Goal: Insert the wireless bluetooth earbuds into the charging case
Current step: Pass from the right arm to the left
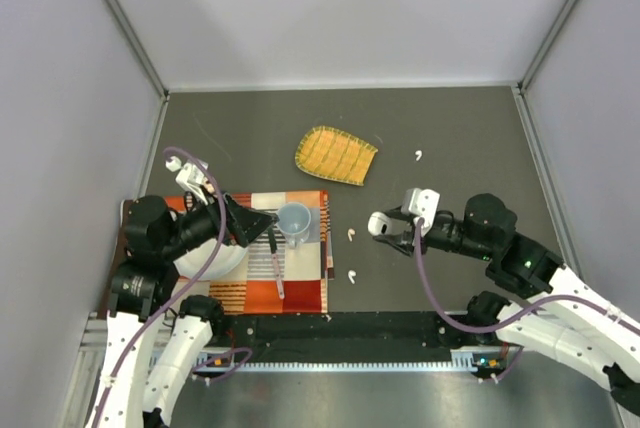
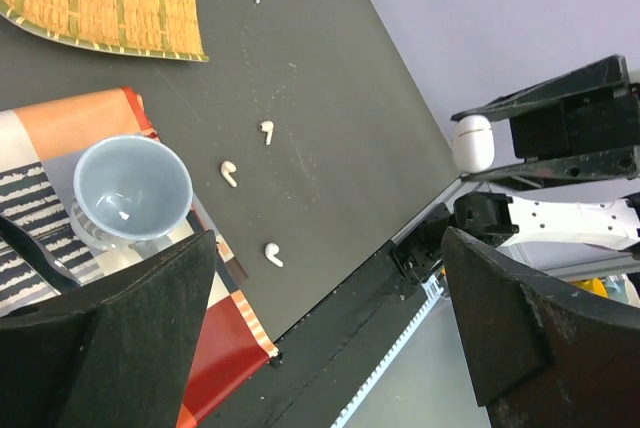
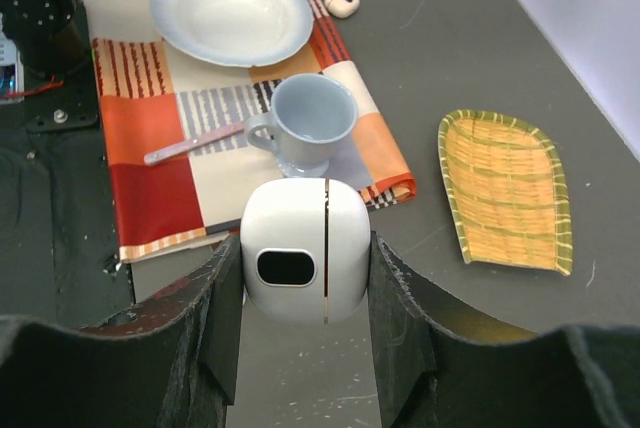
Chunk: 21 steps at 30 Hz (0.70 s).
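We see the right gripper (image 3: pixel 305 268) clamped on a white charging case (image 3: pixel 306 250), its two dark fingers pressed against the case's sides; the case looks closed, a seam running down its front beside a dark oval window. In the top view that gripper (image 1: pixel 385 228) hangs over bare dark table (image 1: pixel 450 128), right of the placemat (image 1: pixel 290 283).

The left gripper (image 2: pixel 330 318) stands wide apart with nothing between its fingers, over the placemat's right part near the pale blue cup (image 2: pixel 132 188). In the top view it (image 1: pixel 262 223) points toward the cup (image 1: pixel 294 220).

Four earbuds lie loose on the table. Three sit in the strip between the placemat's right edge and the right arm: one (image 2: pixel 266 131) farther back, one (image 2: pixel 229 173) beside it, and one (image 2: pixel 273 254) nearer the front rail (image 1: pixel 340 328). None touches the cloth or each other. The fourth earbud (image 1: pixel 419 155) lies apart, right of the woven bamboo tray (image 1: pixel 336 155), with open table on all sides.

On the placemat we also see a white plate (image 3: pixel 230 10) and a pink-handled knife (image 3: pixel 190 145) by the cup. A small white case-like object (image 3: pixel 342 1) rests just off the placemat's edge beyond the plate. The grey enclosure walls (image 1: pixel 80 68) bound the table on three sides.
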### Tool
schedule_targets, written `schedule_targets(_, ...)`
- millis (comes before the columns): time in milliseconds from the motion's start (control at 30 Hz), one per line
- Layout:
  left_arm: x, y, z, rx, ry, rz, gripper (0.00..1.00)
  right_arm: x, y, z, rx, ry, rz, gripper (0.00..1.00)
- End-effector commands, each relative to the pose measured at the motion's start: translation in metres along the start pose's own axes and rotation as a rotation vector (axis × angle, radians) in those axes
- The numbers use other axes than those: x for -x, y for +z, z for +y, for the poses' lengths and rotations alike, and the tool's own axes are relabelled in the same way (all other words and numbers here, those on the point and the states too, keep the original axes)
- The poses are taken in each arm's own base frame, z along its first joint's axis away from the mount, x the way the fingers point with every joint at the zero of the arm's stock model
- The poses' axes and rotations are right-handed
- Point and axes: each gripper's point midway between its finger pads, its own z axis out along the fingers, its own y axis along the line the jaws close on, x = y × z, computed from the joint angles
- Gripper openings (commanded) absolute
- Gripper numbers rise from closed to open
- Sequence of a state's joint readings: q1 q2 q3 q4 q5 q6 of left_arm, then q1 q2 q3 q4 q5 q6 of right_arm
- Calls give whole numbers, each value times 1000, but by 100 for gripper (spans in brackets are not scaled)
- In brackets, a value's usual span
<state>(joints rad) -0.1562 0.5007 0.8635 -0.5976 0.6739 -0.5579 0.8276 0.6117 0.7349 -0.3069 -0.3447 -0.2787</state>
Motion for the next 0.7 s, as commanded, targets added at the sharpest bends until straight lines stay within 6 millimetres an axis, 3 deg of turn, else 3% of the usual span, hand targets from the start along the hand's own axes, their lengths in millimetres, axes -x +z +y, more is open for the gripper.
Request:
schedule_targets(0, 13, -5, -13, -17, 24, -39, 99, 25, 10, 4, -1, -97, -46, 0)
schedule_targets(167, 2, -11, 15, 128, 40, -15, 97, 22, 30, 14, 39, -126, -9, 0)
schedule_targets(300, 5, -18, 22, 195, 75, -17, 99, 26, 42, 17, 41, -138, -30, 0)
schedule_targets(467, 13, -21, 4, 135, 89, -23, 99, 36, 46, 16, 33, -145, -67, 0)
schedule_targets(667, 16, -19, -33, -55, 78, -33, 99, 47, 45, 26, 87, -148, -105, 0)
